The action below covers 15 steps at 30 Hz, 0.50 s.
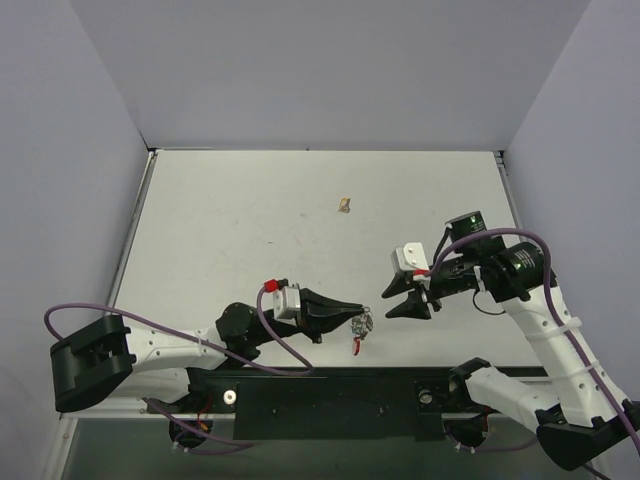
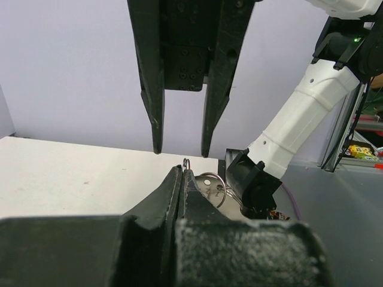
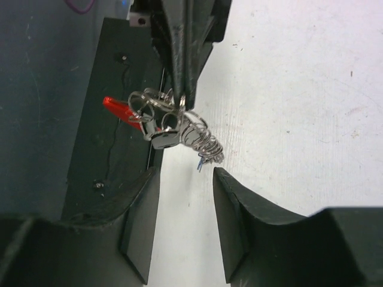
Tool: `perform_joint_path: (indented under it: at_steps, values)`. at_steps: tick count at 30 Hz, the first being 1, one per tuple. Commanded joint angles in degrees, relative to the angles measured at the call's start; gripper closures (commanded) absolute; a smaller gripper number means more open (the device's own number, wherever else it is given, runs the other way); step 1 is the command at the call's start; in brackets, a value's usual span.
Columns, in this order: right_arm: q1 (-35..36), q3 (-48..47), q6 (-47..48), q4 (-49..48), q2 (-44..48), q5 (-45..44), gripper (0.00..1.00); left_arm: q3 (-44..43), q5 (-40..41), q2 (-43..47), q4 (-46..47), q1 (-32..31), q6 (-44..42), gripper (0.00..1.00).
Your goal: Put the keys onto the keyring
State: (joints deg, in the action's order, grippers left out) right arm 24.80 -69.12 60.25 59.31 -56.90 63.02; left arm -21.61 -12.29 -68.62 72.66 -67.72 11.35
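Two pincers meet tip to tip above the near edge of the worktop (image 1: pixel 250 210).

Left pincer (image 1: pixel 350 316): fingers pressed together, pinching the keyring (image 3: pixel 152 98) at their very tip. The keys (image 3: pixel 179 134) hang in a tangled bunch at and just beyond that tip. A red tag (image 3: pixel 119 109) sticks out to one side, and a blue bit (image 3: pixel 199 162) sits at the end nearest the other arm.

Right pincer (image 3: pixel 182 176): jaws spread, nothing between them. The bunch lies just ahead of its fingertips and in line with the gap, touching neither finger.

A tan lump (image 1: pixel 344 206) lies well beyond both pincers and plays no part.

Assessment: the step in hand appears to be the right arm's approach to take a key or a coil of the ring while the left arm holds the bunch. Whether every key is already threaded cannot be told, as the bunch is too tangled.

Next move calls for a short, straight advance, with the right jaws closing on one single piece rather than the whole cluster. The left grip must hold firm meanwhile.
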Motion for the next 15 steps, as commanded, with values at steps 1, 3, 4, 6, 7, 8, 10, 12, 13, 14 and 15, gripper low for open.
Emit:
perform_joint_path:
  at_steps: [1, 3, 4, 6, 7, 8, 10, 12, 13, 14, 15]
  values:
    - [0.3, 1.0, -13.4, -10.2, -0.2, 3.5, 0.65, -1.9, -1.2, -0.8, 10.2, 0.1, 0.7, 1.0]
    - [1.0, 2.0, -17.8, -14.0, -0.2, 3.5, 0.66, -2.3, -1.2, -1.5, 10.7, 0.1, 0.7, 1.0]
    - [1.2, 2.4, -19.1, -16.3, -0.1, 3.5, 0.66, -2.5, -1.2, -1.8, 10.9, 0.1, 0.8, 1.0]
    - [1.7, 3.6, -22.3, -18.9, 0.0, 3.6, 0.68, -2.8, -1.1, -2.0, 10.9, 0.1, 0.8, 1.0]
    - [1.9, 4.3, -23.3, -19.7, 0.0, 3.7, 0.69, -2.8, -0.8, -2.1, 10.9, 0.1, 0.7, 1.0]
    - [2.0, 4.5, -23.5, -19.8, 0.3, 3.8, 0.69, -2.9, -0.8, -2.1, 10.8, 0.1, 0.7, 1.0]
    - [2.4, 5.5, -23.9, -20.1, 0.6, 4.1, 0.7, -3.0, -0.5, -2.0, 10.7, 0.1, 0.4, 1.0]
    - [2.6, 6.4, -24.1, -20.0, 1.0, 4.5, 0.71, -3.2, -0.2, -2.0, 10.5, 0.1, 0.2, 1.0]
    - [2.6, 6.9, -24.2, -19.8, 1.2, 4.6, 0.72, -3.2, 0.2, -1.9, 10.4, 0.1, 0.2, 1.0]
    - [2.6, 6.9, -24.3, -19.8, 1.3, 4.8, 0.72, -3.2, 0.2, -1.9, 10.3, 0.1, 0.1, 1.0]
    - [2.6, 7.2, -24.3, -19.6, 1.5, 4.8, 0.73, -3.1, 0.4, -1.9, 10.3, 0.1, 0.0, 1.0]
